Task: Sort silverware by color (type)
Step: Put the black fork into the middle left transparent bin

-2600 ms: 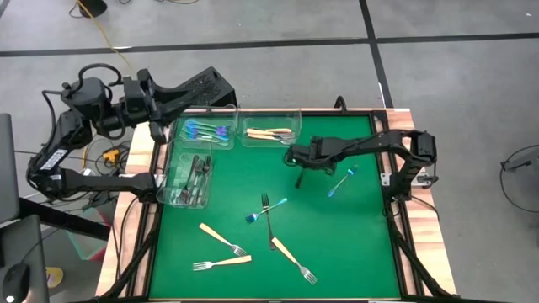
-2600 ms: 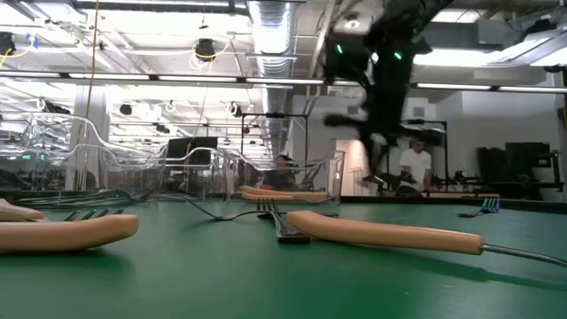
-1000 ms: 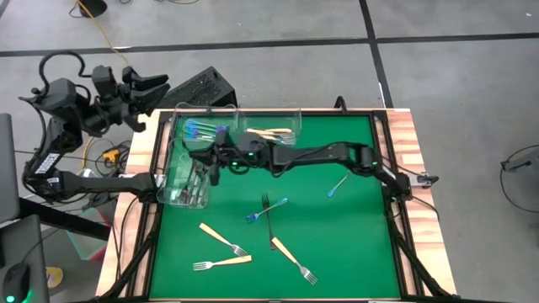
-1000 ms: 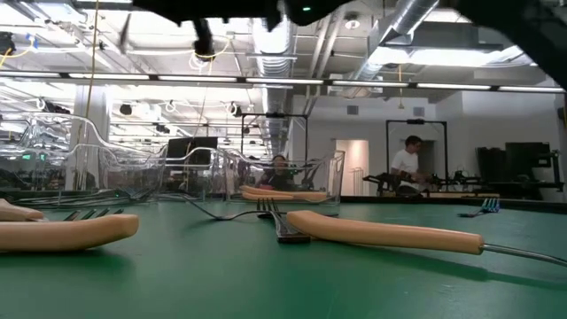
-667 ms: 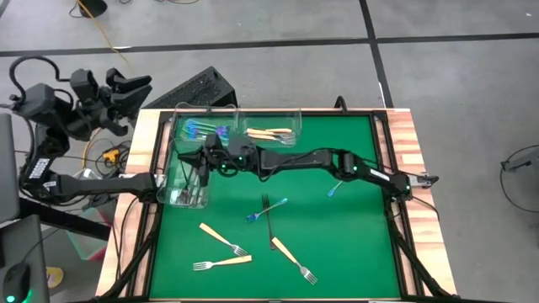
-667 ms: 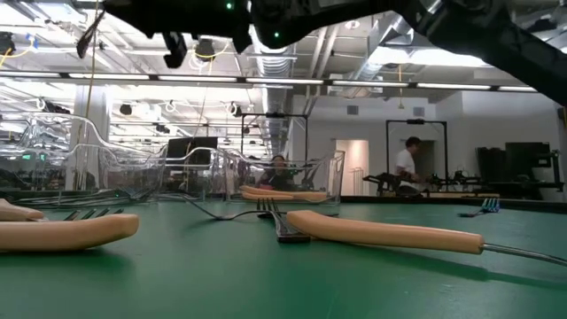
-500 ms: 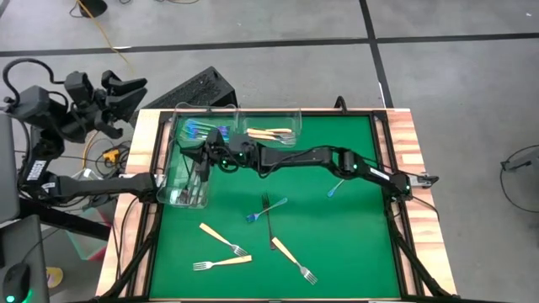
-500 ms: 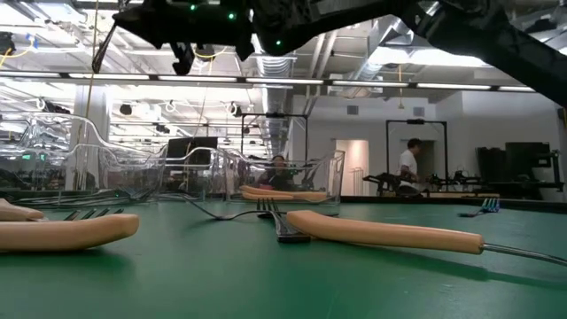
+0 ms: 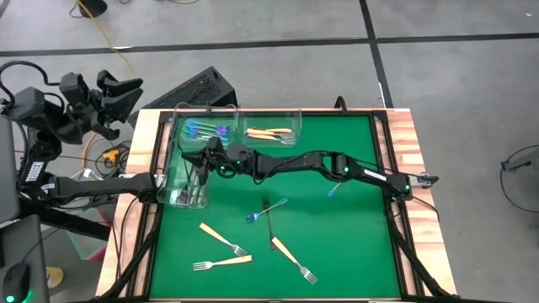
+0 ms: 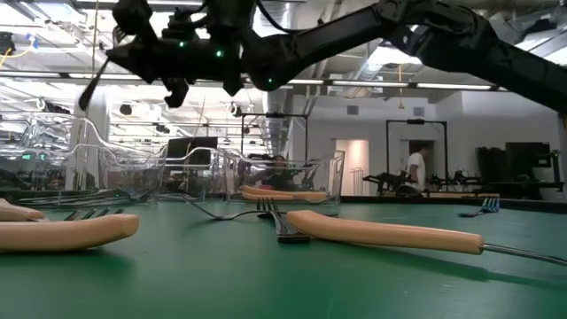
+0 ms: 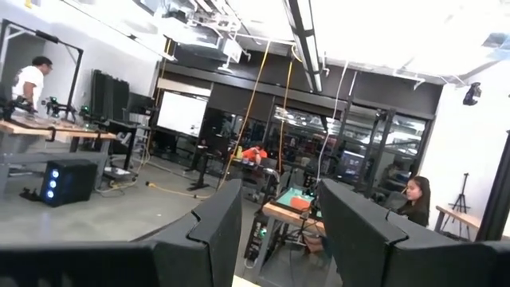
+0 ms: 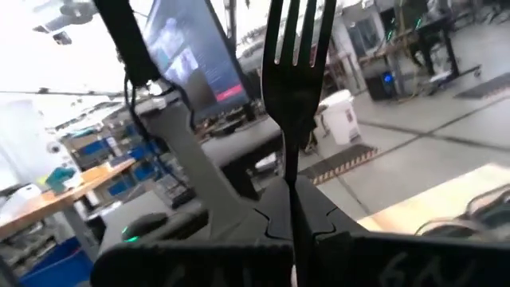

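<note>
Claw (image 9: 205,160) with dark fork (image 12: 292,56) above left bin's (image 9: 171,181) rim.

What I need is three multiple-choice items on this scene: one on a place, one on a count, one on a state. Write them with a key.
1. Where is the right end effector?
A. Above the left-side bin of dark forks
B. Above the table's right edge
C. Off the table

2. How many tan-handled forks lie loose on the green mat?
A. One
B. Three
C. Six

3. The right end effector is:
A. Open and empty
B. Shut on a blue fork
C. Shut on a dark fork

Key: 1 A, the right end effector hangs over that bin. 2 B, three tan-handled forks show on the green mat. 3 C, the dark fork stands clamped in it.
</note>
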